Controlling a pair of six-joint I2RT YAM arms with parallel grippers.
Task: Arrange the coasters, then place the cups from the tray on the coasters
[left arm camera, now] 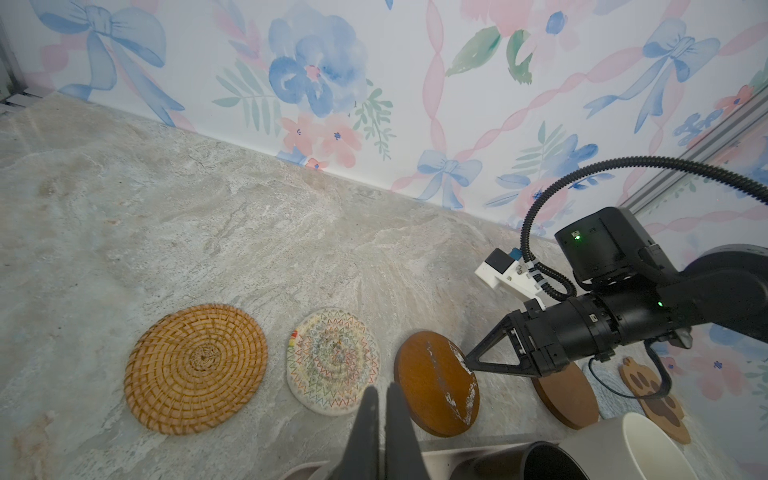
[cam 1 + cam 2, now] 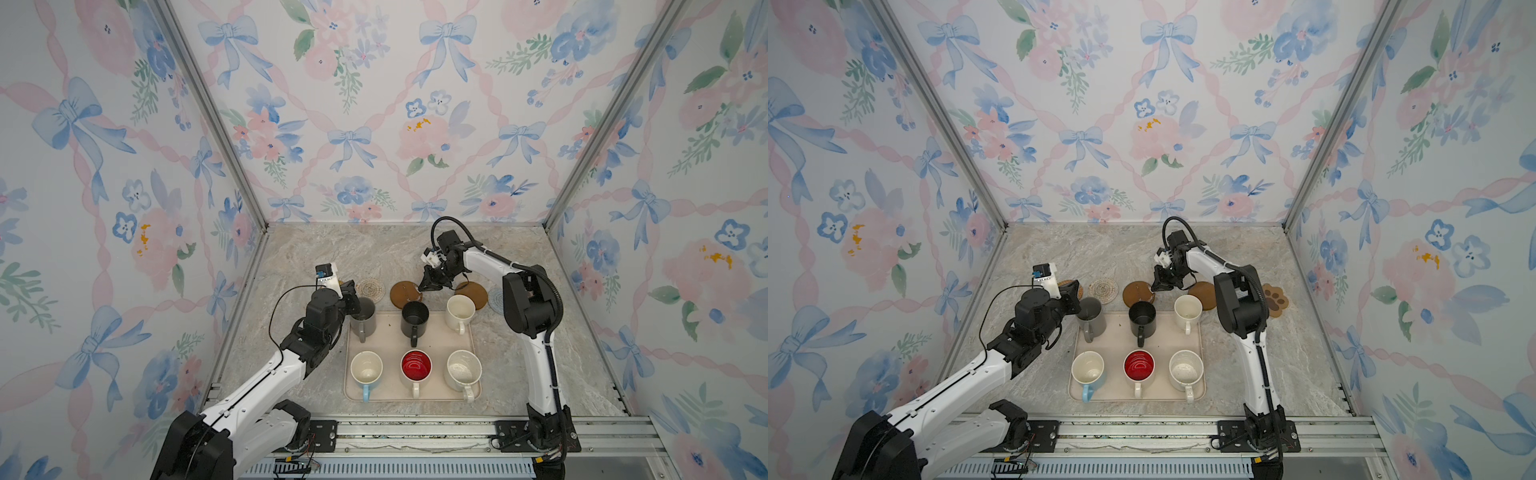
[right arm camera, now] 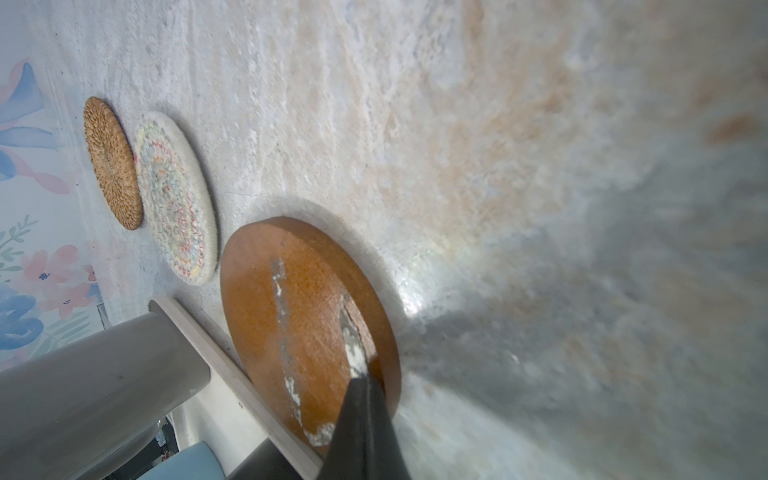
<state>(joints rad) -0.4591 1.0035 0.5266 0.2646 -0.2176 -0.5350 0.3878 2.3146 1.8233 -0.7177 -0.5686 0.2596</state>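
The coasters lie in a row behind the tray (image 2: 388,334): tan rattan (image 1: 195,368), pale woven (image 2: 370,287), a scuffed dark brown round (image 2: 405,293), a second brown round (image 2: 473,295), blue-grey (image 2: 496,301) and paw-shaped (image 2: 1275,300). On the tray stand the cups: grey (image 2: 363,318), black (image 2: 414,318), cream-white (image 2: 460,312), light blue (image 2: 365,370), red-lined (image 2: 416,366) and speckled (image 2: 463,370). My left gripper (image 1: 380,388) is shut and empty, above the grey cup's back rim. My right gripper (image 3: 359,376) is shut, its tip on the scuffed brown coaster's edge (image 3: 299,316).
Floral walls close in the marble table (image 2: 332,257) at the back and both sides. A metal rail (image 2: 415,432) runs along the front. My right arm (image 2: 528,307) stands over the right end of the coaster row.
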